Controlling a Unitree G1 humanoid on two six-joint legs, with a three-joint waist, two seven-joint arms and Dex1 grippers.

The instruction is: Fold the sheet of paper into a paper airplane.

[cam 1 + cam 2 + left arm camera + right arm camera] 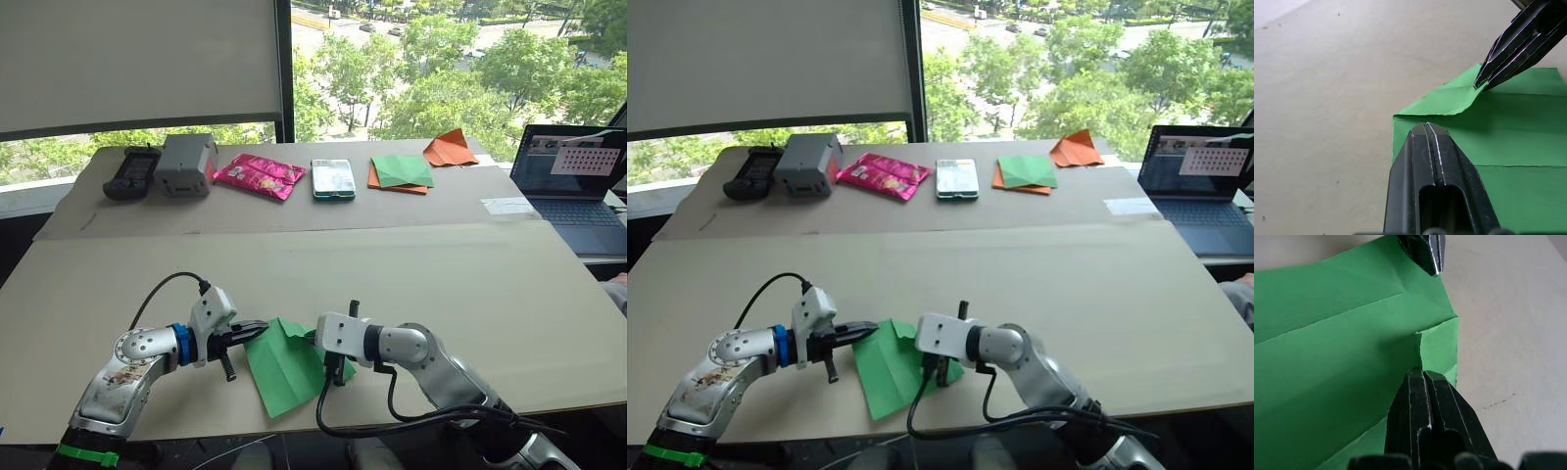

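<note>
Broadly, the tabletop point(470, 294) is a wide pale board, with a laptop point(573, 181) at its right edge and a row of items along the far side: a green-and-orange paper stack point(400, 172), an orange folded shape point(450, 149), a phone point(333, 179), a pink packet point(260, 175) and a grey box point(186, 164). Near the front edge lies the sheet of paper point(284, 367), creased lengthwise and partly folded, between the two arms. The left gripper point(257, 331) has its jaws pressed together at the sheet's upper left corner, likely pinning it flat. The right gripper point(1425, 377) meets the same far edge with jaws also together, seemingly nipping a small raised flap to turn it over into a crease
</note>
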